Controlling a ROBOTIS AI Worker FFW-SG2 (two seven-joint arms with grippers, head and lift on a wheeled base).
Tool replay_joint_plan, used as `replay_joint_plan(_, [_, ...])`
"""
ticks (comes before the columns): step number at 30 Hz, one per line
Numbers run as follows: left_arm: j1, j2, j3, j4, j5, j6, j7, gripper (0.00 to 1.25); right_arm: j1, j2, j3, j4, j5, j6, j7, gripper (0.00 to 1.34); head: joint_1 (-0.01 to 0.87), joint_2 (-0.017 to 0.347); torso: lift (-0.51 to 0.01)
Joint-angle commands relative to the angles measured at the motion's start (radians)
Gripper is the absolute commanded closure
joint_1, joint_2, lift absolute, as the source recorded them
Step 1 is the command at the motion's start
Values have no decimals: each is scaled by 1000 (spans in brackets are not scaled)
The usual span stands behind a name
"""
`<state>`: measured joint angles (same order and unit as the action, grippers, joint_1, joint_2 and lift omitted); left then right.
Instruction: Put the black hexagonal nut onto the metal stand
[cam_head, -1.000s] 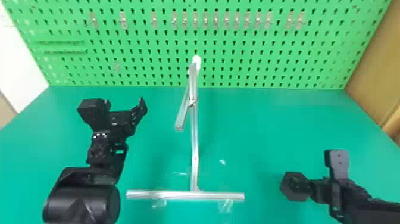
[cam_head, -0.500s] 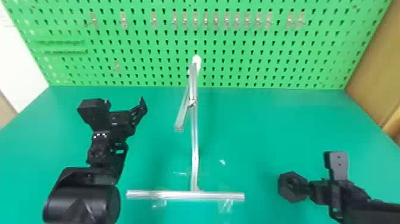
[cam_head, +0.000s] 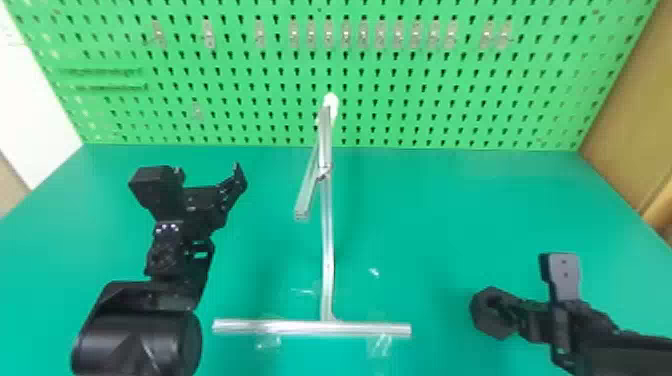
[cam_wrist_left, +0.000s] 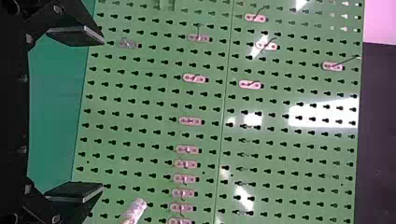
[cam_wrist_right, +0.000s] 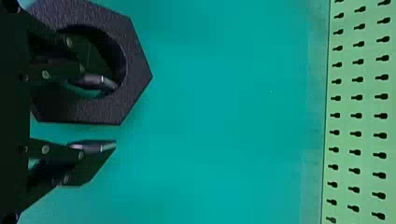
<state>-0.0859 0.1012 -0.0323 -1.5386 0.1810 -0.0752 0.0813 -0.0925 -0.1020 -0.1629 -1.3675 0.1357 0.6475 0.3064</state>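
Two-fingered and closing, straddling one wall of the black hexagonal nut (cam_wrist_right: 138, 74) with the right hand (cam_wrist_right: 115, 115) at the right of the worktop (cam_head: 425, 225), probably preparing a rim pinch, leaving hole room for the metal stand (cam_head: 327, 240). Resting the left hand (cam_wrist_left: 103, 114) spread, left of the stand, likely giving clearance.

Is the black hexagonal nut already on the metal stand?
No, the black hexagonal nut is off to the right of the metal stand, with teal tabletop showing between them.
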Motion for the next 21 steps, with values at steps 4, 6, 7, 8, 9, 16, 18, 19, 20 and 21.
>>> replay_joint_plan(4, [0, 0, 0, 0, 0, -1, 0, 176, -6, -4, 16, -22, 35, 41, 3, 1019, 693, 81, -1])
replay_joint_plan(6, [0, 0, 0, 0, 0, -1, 0, 176, -6, -7, 22, -41, 42, 57, 5, 1019, 693, 81, -1])
replay_joint_plan(7, [0, 0, 0, 0, 0, -1, 0, 176, -6, -7, 26, -53, 48, 67, 5, 1019, 693, 81, -1])
replay_joint_plan(8, [0, 0, 2, 0, 0, -1, 0, 176, -7, -8, 31, -70, 58, 90, 5, 1021, 693, 81, -1])
replay_joint_plan(9, [0, 0, 0, 0, 0, -1, 0, 176, -9, -10, 37, -94, 71, 112, 5, 1023, 693, 81, -1])
replay_joint_plan(16, [0, 0, 2, 0, -2, -1, 0, 176, -70, -50, 106, -271, 142, 362, 79, 1049, 693, 81, -1])
replay_joint_plan(18, [0, 0, 2, 0, -2, -1, 0, 176, -105, -74, 143, -331, 165, 459, 118, 1049, 693, 81, -1])
replay_joint_plan(19, [0, 0, 0, 0, -3, -1, 0, 176, -122, -84, 160, -355, 180, 497, 141, 1049, 693, 81, -1])
replay_joint_plan(20, [0, 0, 0, 0, -3, -1, 0, 176, -142, -91, 175, -377, 196, 529, 168, 1049, 693, 81, -1])
replay_joint_plan(21, [-2, 0, 2, 0, -3, -1, 0, 176, -165, -105, 197, -406, 209, 564, 191, 1049, 693, 81, -1])
